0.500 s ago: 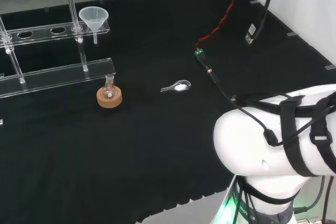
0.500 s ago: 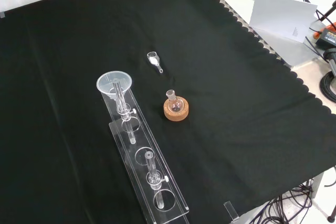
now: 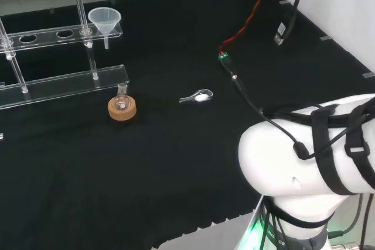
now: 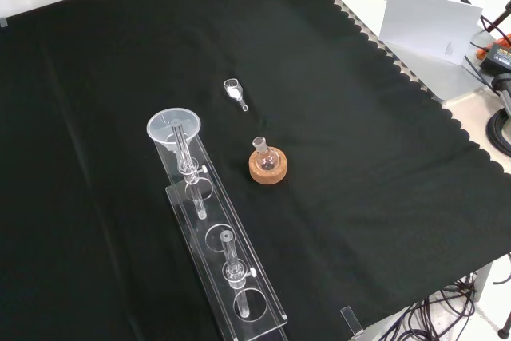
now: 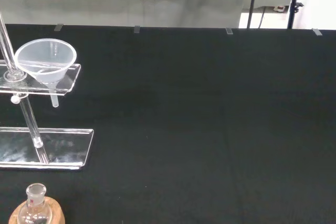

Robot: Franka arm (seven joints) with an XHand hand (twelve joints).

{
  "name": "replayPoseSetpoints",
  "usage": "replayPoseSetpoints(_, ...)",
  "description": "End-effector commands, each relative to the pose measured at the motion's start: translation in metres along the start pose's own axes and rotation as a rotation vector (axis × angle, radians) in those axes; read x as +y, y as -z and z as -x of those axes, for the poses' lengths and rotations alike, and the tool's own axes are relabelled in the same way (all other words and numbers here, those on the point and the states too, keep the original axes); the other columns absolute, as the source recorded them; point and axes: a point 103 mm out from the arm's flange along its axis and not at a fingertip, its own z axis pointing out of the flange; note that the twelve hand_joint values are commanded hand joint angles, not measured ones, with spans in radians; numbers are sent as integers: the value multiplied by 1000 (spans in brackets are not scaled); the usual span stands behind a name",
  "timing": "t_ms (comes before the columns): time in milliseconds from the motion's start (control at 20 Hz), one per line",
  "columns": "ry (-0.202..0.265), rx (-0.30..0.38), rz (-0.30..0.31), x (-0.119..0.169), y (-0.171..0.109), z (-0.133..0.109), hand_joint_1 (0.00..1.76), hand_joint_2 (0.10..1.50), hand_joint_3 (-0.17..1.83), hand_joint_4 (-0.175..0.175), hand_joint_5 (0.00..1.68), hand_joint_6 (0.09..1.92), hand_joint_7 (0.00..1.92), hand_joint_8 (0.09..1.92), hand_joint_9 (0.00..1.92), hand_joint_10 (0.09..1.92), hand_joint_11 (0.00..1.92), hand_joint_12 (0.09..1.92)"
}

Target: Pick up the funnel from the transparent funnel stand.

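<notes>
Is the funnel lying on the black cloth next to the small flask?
No, the funnel sits upright in an end hole of the clear stand, above the cloth, apart from the small flask.

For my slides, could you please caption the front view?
Funnel seated in the end hole of the clear stand, beside a small flask on a cork ring and a scoop.

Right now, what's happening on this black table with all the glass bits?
Nothing is being handled yet. A clear funnel sits in the end hole of a transparent stand. Beside the stand, a small flask rests on a cork ring, and a little scoop lies on the cloth. The white robot arm is far from the funnel.
</notes>
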Motion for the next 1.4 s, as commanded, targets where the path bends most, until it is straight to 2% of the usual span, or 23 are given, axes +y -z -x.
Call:
replayPoseSetpoints(50,22,-31,13,32,-2,-26,201,582,134,50,0,87,0,87,0,87,0,87)
replayPoseSetpoints(350,96,-18,13,65,-13,-19,211,592,131,48,0,87,0,87,0,87,0,87)
replayPoseSetpoints(550,119,21,-8,85,-20,-20,217,598,130,46,0,87,0,87,0,87,0,87)
replayPoseSetpoints(700,126,81,-27,97,-23,-29,230,607,129,44,0,87,0,87,0,87,0,87)
replayPoseSetpoints(900,143,81,-19,111,-27,-45,252,617,126,42,0,87,0,87,0,87,0,87)
replayPoseSetpoints(1400,171,106,-46,137,-50,-82,275,628,119,36,0,87,0,87,0,87,2,87)
